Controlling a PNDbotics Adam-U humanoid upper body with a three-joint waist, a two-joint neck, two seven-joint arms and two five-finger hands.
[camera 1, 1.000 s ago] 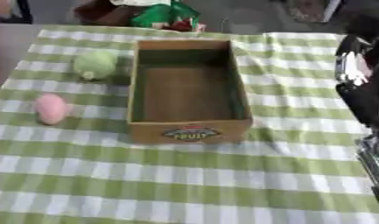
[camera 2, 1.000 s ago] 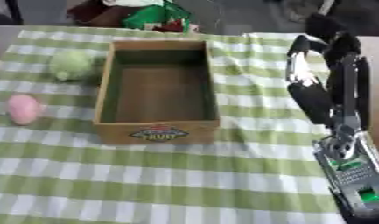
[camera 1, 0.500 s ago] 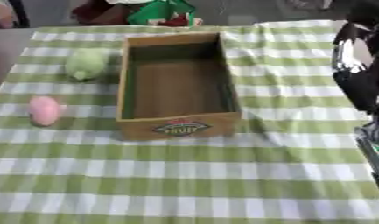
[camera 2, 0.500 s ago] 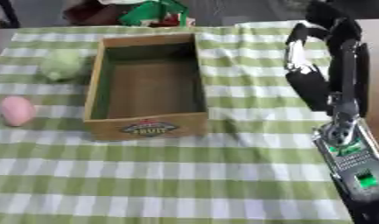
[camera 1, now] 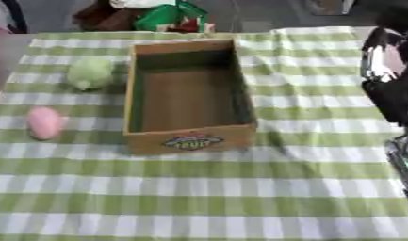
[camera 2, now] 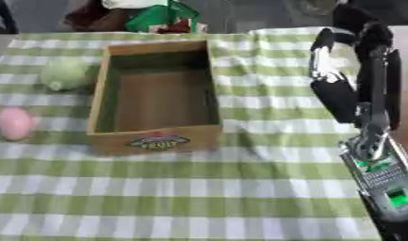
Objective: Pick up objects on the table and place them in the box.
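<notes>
Nothing on the table (camera 1: pixel 207 197) has moved since a second ago; only the camera has shifted, and the right robot hand (camera 2: pixel 335 70) holds its raised place at the right edge. Its dark fingers rise above the silver arm, but whether they are spread or curled I cannot tell. No left robot hand in sight.

Centre stage, the cardboard box (camera 1: pixel 190 96) sits open-topped on the green checked cloth, a label on its near wall. Its brown floor is bare, nothing inside. Off to the left, outside the box, the green round object (camera 1: pixel 91 73) lies near the far left corner of the box. Closer in, the pink object (camera 1: pixel 45 123) lies well apart from the box's left wall. Beyond the far edge, a green and red bag (camera 1: pixel 172 16) shows.
</notes>
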